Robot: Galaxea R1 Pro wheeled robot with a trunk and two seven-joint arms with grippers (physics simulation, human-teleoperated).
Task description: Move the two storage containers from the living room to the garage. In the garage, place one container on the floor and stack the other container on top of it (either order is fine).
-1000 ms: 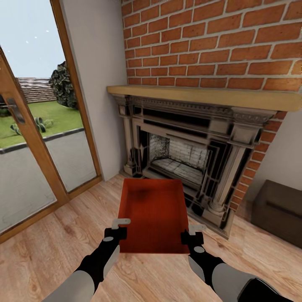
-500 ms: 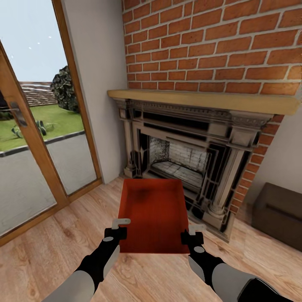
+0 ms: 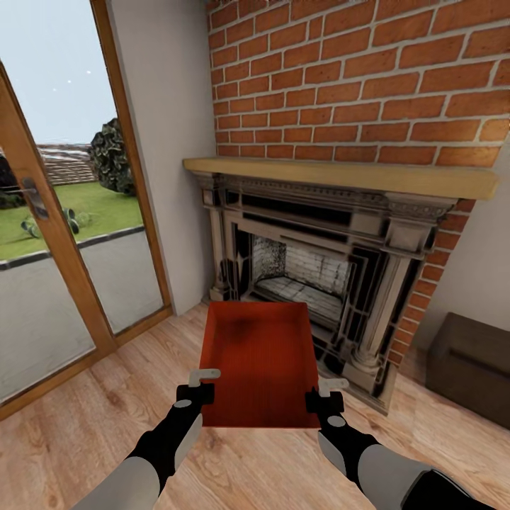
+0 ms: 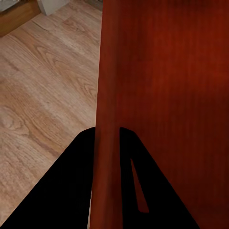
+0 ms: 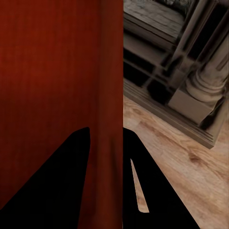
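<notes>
Both tools [image 3: 202, 384] [image 3: 327, 397] clamped on container [image 3: 258, 361] walls, above wood floor [image 3: 85, 418], facing brick fireplace [image 3: 319, 269]

Our head camera looks forward and down at the fireplace [image 3: 319, 248] and box [image 3: 258, 365]. Our wrist cameras sit close along the box's side walls, sharing it.

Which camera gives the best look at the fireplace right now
The head view: the fireplace shows whole there, with mantel, brick surround and firebox, behind the storage container. The right wrist view catches just its column base and hearth edge. The left wrist view looks at container wall and wood floor.
</notes>
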